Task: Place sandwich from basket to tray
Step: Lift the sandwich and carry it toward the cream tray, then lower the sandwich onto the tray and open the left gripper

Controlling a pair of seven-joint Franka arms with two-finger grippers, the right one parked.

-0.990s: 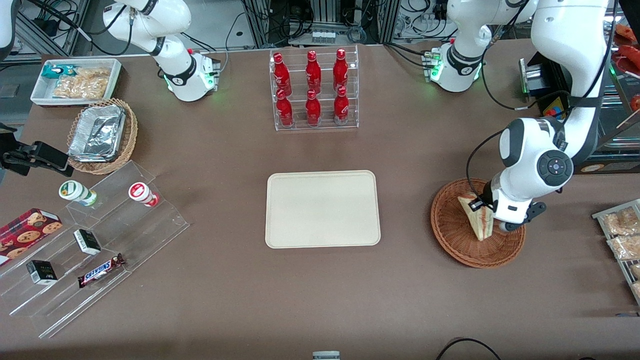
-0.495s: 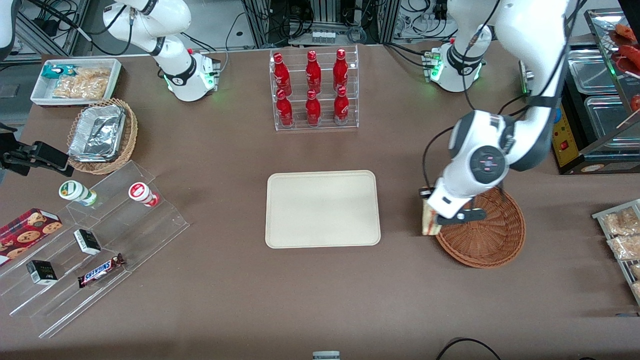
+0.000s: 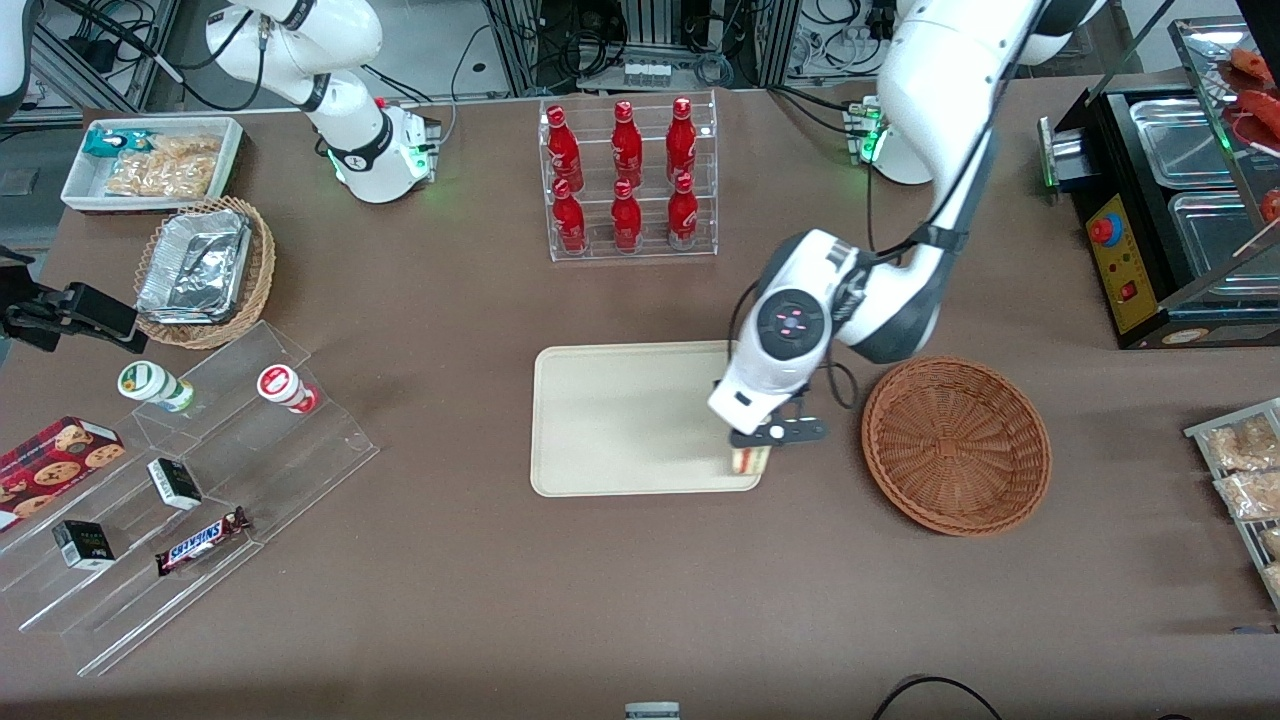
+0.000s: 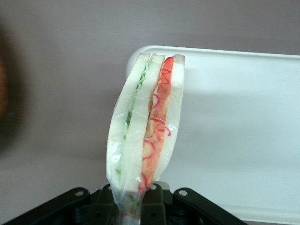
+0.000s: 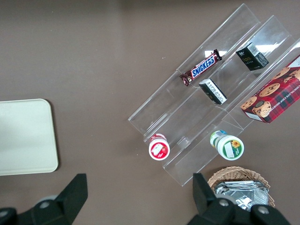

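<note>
Fingers (image 4: 154, 206) of the left gripper (image 3: 752, 448) are clamped on the narrow end of the single sandwich (image 4: 145, 126), which hangs over the corner of the tray (image 3: 620, 420) nearest the basket and close to the front camera. Counting from the parked arm's end of the table: one white bin of snack packets (image 3: 152, 165), one tan wicker basket with foil containers (image 3: 205, 272), one clear stepped stand (image 3: 190, 500) carrying two round cups, two small dark boxes, one Snickers bar (image 3: 203, 540) and one cookie box (image 3: 50, 460); then one rack (image 3: 628, 180) holding six red bottles, one tray, one reddish-brown basket (image 3: 955, 445), and toward the working arm's end two steel pans (image 3: 1200, 170). The basket holds nothing and sits apart from the tray, with a strip of bare brown table between them. Most of the tray's flat surface is bare, and wide open table lies between it and the front camera. In the wrist view the sandwich is wrapped in clear film, two pale white bread wedges side by side, one edged with green filling, the other with red shreds and some yellow, its tip over the tray's rounded corner.
</note>
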